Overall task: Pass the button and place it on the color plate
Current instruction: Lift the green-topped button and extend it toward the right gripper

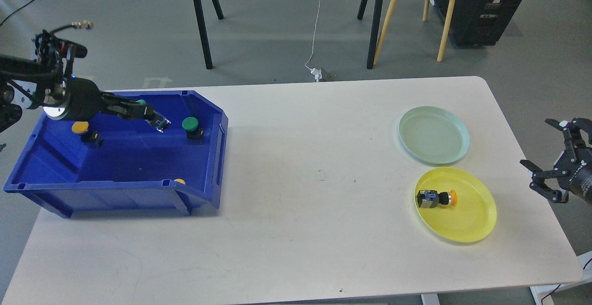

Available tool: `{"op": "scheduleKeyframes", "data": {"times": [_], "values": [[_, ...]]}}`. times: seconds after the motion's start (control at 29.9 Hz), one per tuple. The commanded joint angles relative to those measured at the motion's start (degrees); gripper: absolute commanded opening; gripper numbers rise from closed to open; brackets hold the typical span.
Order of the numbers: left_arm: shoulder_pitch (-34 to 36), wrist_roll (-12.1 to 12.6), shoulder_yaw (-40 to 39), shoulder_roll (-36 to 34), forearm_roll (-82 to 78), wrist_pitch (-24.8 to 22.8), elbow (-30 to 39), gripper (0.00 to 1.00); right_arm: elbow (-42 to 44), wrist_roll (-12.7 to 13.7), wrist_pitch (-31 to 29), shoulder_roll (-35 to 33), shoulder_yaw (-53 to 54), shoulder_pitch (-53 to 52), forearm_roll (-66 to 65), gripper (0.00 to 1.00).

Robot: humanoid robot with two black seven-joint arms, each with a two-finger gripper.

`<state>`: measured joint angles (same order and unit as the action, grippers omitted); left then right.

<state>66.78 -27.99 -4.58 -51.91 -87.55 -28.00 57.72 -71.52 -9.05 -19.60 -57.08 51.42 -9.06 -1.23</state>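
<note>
1. Blue bin at worktop left: my left gripper is reaching in along the back wall, fingers around a green button. Clenched, not only straddling it.
2. Step, as I judge it: pick phase for the next button; handover not started.
3. Bin count: green buttons, two (one at the fingers, one free just right of them); yellow, two (one at the left, one barely showing over the front wall).
4. Next move needs: lift clear of the bin wall, carry toward centre for the pass.
5. Plates, two: green plate empty, yellow plate nearer me.
6. One orange-capped button already lying on its side on the yellow plate.
7. Right gripper off the worktop's right edge, fingers released, holding nothing, well apart from the bin.
</note>
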Motion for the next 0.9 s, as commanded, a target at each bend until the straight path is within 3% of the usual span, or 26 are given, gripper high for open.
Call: {"op": "scheduleKeyframes", "data": {"times": [0.0,0.07,0.17,0.3,0.4,0.57,0.74,0.87], "values": [[0.0,0.0,-9.7,-0.4,9.7,0.0,5.6,0.03,-1.4,0.5,-5.7,-0.6,5.1,-1.2,-0.1,1.0],[-0.4,0.0,-13.9,3.3,15.2,0.0,5.4,0.04,-2.6,2.4,-8.3,-0.4,5.1,-4.8,-0.2,1.0],[-0.6,0.0,-15.7,13.2,23.9,0.0,1.7,0.04,-2.8,7.9,-8.4,0.4,4.2,-11.3,-0.2,1.0],[-2.0,0.0,-16.2,27.0,29.8,0.0,-5.2,0.04,-1.9,11.7,-8.4,6.9,0.5,-17.8,-0.2,1.0],[-3.1,0.0,-15.9,34.4,30.0,0.0,-9.9,0.04,0.1,12.1,-8.4,10.5,-7.3,-24.8,-0.2,1.0],[-4.8,0.0,-15.3,40.6,29.5,0.0,-15.3,0.05,8.0,12.3,-8.4,18.8,-18.9,-34.9,2.9,1.0],[-6.1,0.0,-15.2,43.6,28.9,0.0,-18.2,0.05,10.6,15.3,-8.4,24.1,-20.5,-37.3,9.6,1.0],[-6.1,0.0,-15.2,43.9,28.9,0.0,-18.5,0.05,10.7,15.6,-8.4,24.6,-20.7,-38.3,9.7,1.0]]}}
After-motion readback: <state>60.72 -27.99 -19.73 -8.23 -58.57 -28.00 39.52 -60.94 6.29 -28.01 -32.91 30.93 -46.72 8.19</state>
